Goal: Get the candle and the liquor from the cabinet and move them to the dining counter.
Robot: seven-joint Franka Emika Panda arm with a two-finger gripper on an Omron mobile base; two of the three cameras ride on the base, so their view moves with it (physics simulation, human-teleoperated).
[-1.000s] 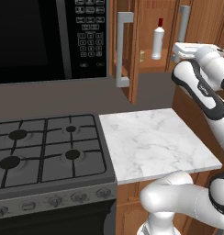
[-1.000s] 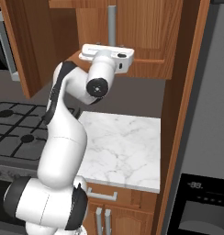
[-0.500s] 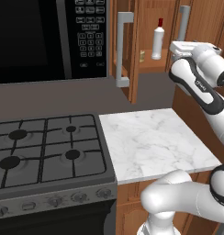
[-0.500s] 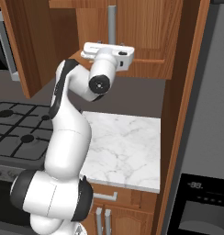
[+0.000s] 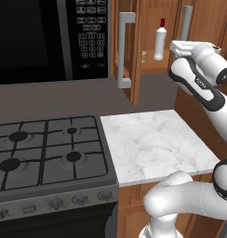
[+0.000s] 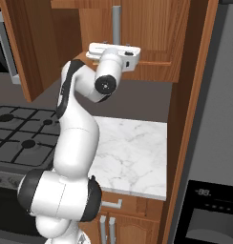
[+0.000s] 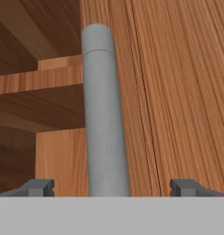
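Since the earlier frames the arm has barely shifted: the wrist has eased slightly toward the right-hand cabinet door, and nothing else in the scene has changed place.

The tool (image 7: pixel 112 186) stands wide and empty, its two fingertips (image 7: pixel 39 187) set well apart on either side of the grey bar handle (image 7: pixel 104 114), which runs upright between them, from 6 o'clock to 12 o'clock in the hand view. So the handle's long axis lies across the line between the fingertips, which is how a closing grip would need it.

The liquor (image 5: pixel 159 41) stands upright on the wooden shelf inside the cabinet (image 5: pixel 148 28), seen through the open left half. In the left base view it lies at about 9 o'clock from the hand, near but not touching. The candle (image 5: pixel 144 56) appears as a small tan thing on the same shelf, at about 8 o'clock from the bottle, though too small to be sure of.

By the look of it, the right door is the matter in hand first; neither item has yet left the shelf. The marble bench (image 5: pixel 152 139) by the stove sits below.
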